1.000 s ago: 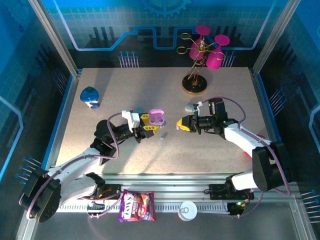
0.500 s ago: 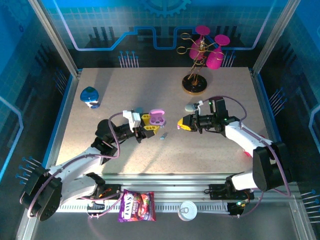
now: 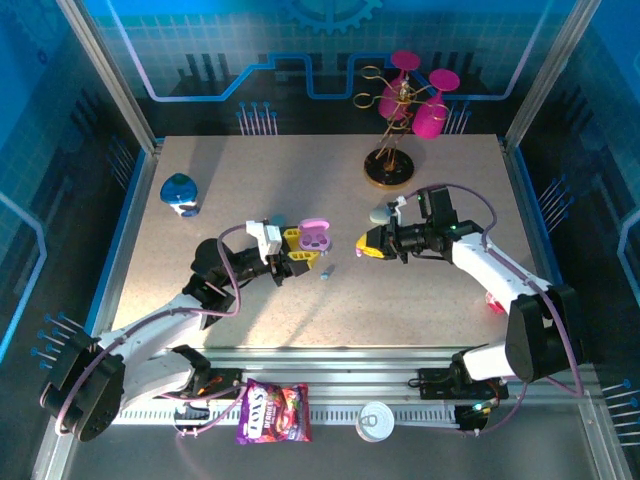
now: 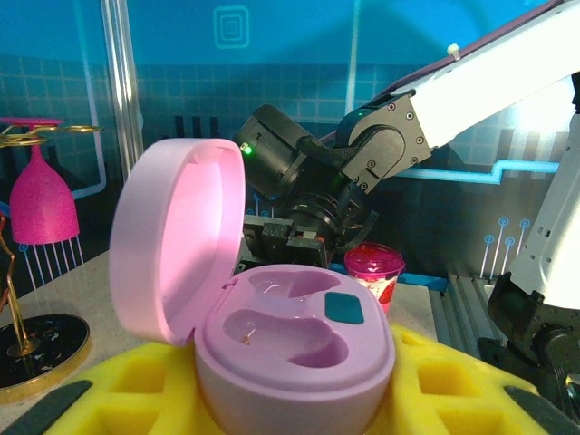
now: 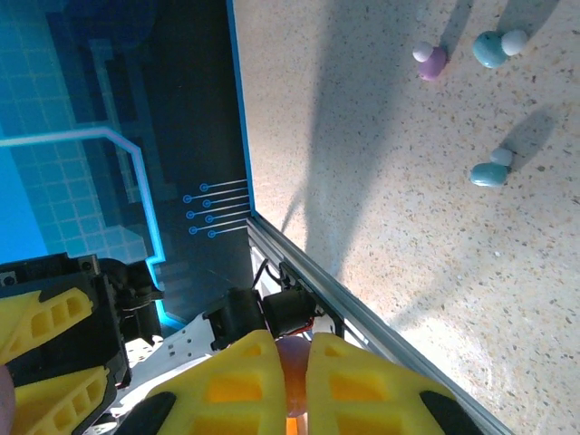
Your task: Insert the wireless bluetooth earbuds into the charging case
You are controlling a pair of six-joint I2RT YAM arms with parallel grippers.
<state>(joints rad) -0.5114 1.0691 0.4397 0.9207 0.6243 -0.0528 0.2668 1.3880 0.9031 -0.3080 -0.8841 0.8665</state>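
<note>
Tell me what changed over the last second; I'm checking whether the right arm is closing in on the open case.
The right end effector edged slightly right and farther back, its wrist rising, jaws shut on a small pinkish piece. The left end effector stayed clamped on the open pink charging case; the loose earbud on the table did not move.

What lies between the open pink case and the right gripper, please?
In the top view, mostly bare table; one small blue earbud lies just nearside of that gap.
</note>
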